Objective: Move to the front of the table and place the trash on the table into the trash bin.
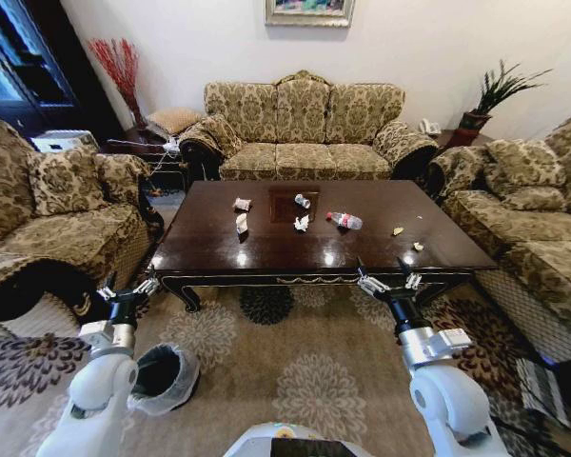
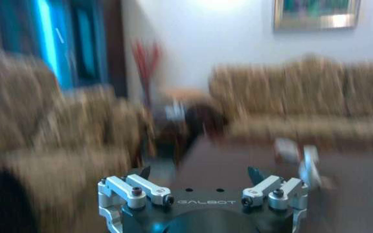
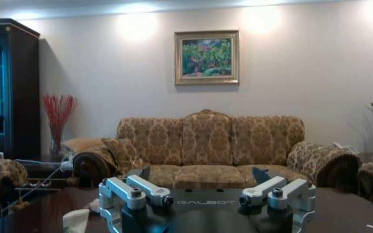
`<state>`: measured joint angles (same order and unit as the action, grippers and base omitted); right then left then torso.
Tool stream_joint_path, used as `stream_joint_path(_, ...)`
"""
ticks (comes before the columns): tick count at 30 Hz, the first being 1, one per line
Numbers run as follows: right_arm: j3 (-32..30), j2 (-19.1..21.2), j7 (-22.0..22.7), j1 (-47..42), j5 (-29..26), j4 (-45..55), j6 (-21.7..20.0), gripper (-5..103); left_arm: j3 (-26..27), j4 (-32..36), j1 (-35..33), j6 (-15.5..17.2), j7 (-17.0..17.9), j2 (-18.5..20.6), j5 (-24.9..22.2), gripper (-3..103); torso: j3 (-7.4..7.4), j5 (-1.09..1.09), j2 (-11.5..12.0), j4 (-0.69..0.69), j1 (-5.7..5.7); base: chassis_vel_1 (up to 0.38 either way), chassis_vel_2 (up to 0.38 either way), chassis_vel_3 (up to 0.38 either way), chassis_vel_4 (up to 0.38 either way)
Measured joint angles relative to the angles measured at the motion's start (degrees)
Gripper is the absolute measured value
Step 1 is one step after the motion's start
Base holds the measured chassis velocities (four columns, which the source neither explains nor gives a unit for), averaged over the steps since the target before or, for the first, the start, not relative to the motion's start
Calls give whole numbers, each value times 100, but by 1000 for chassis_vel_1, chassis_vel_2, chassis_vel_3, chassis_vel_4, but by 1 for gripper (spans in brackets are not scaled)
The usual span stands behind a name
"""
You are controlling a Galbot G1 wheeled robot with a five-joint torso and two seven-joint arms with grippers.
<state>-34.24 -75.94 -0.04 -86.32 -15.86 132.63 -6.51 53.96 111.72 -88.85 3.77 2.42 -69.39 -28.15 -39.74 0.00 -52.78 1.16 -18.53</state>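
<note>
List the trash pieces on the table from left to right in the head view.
Crumpled wad, paper scrap, small can, white wad, plastic bottle, pale scrap, tiny scrap, all on the table.

You face a patterned sofa [image 1: 305, 129] under a framed painting [image 3: 207, 57], with armchairs [image 1: 57, 205] either side, red branches [image 1: 120, 67] and a potted plant [image 1: 495, 95].

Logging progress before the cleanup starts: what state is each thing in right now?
table: still littered
plastic bottle: lying on its side on the table
paper wads: crumpled, on the table
small can: tipped over on the table
trash bin: on the rug, bag-lined, nothing visible inside
left gripper: open, holding nothing
right gripper: open, holding nothing
</note>
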Motion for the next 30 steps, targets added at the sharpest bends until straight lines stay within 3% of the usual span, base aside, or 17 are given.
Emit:
stream_joint_path(1, 12, 0, 27, 21, 36, -39, 31, 100, 97, -207, -111, 176, -269, 74, -235, 100, 0, -2, 0, 1, 0, 0, 0, 0, 0)
stream_joint_path(2, 12, 0, 27, 21, 36, -39, 31, 100, 97, -207, -111, 176, -269, 74, -235, 100, 0, -2, 0, 1, 0, 0, 0, 0, 0)
stream_joint_path(3, 21, 6, 41, 28, 66, -74, 82, 100, 193, -416, -228, 353, -529, 151, -469, 102, 0, -1, 0, 2, 0, 0, 0, 0, 0)
stream_joint_path(5, 33, 31, 47, 17, 56, -65, 74, 100, 258, -547, -304, 476, -716, 200, -633, 100, 0, -2, 0, 4, 0, 0, 0, 0, 0)
stream_joint_path(7, 42, 44, 44, 10, 4, -1, 9, 100, 273, -571, -319, 501, -754, 210, -664, 96, 0, -1, 0, 2, 1, 0, 0, 0, 0)
stream_joint_path(12, 101, 60, -245, 118, -90, 109, -91, 100, 273, -577, -319, 498, -768, 218, -676, 101, 0, 0, 0, 0, 0, 0, 0, 0, 0)
stream_joint_path(14, 152, 88, -327, 177, -44, 30, -52, 100, 202, -491, -234, 294, -597, 252, -582, 98, 0, -2, 0, 4, 1, 0, 0, 0, 0)
stream_joint_path(15, 185, 99, -346, 194, -44, 1, -41, 100, 117, -333, -103, 15, -374, 303, -445, 100, 0, 0, 0, 3, 0, 0, 0, 0, 0)
stream_joint_path(16, 185, 99, -346, 194, -44, 1, -41, 100, 117, -333, -103, 15, -374, 303, -445, 100, 0, 0, 0, 3, 0, 0, 0, 0, 0)
stream_joint_path(20, 179, 73, -341, 61, -50, -3, 26, 100, -200, 186, 316, -926, 407, 452, 33, 100, 0, 5, 0, -2, 0, 0, 0, 0, 0)
stream_joint_path(30, 168, 61, -300, 52, -47, 59, 30, 100, -231, 266, 373, -1107, 568, 474, 203, 100, 0, -2, 0, 1, 0, 0, 0, 0, 0)
